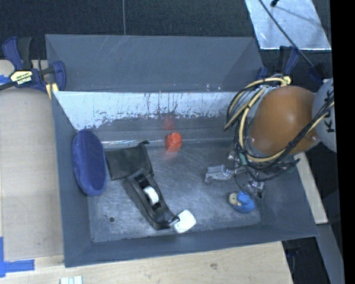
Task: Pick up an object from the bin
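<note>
the pincer (251, 185) hangs low at about 4 o'clock in the grey bin (155, 65), under the arm's orange cover. i cannot tell whether it is open or closed, or whether it has hold of anything. a small blue thing (245, 204) lies just beside it, toward 6 o'clock. a black tape dispenser (148, 198) sits near the middle, a blue oval pad (88, 162) at 9 o'clock, and an orange piece (173, 141) at 12 o'clock.

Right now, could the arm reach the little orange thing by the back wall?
Probably yes: the orange thing lies alone, bare floor between it and the gripper, though the wall stands close behind.
</note>
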Controlling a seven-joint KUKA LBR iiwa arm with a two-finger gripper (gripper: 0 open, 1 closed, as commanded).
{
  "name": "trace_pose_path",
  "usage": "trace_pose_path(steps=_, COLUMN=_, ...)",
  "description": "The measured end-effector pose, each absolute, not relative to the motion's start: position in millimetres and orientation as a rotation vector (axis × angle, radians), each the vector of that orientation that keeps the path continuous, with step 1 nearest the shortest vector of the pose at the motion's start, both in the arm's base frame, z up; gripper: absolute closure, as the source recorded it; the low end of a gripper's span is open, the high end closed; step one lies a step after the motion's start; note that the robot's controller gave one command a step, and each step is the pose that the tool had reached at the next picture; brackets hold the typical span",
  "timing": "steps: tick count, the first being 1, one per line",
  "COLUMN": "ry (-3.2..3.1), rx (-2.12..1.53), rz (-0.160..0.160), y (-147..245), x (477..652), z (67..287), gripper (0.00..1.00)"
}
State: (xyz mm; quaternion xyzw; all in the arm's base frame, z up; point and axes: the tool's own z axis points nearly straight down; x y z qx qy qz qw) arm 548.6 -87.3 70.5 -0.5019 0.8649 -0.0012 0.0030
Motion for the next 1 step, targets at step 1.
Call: trace_pose_path(steps=1, ry=2.188, rx=-2.254, rz=0.002, y=-89.6, x=514.8, z=69.5, gripper=0.0)
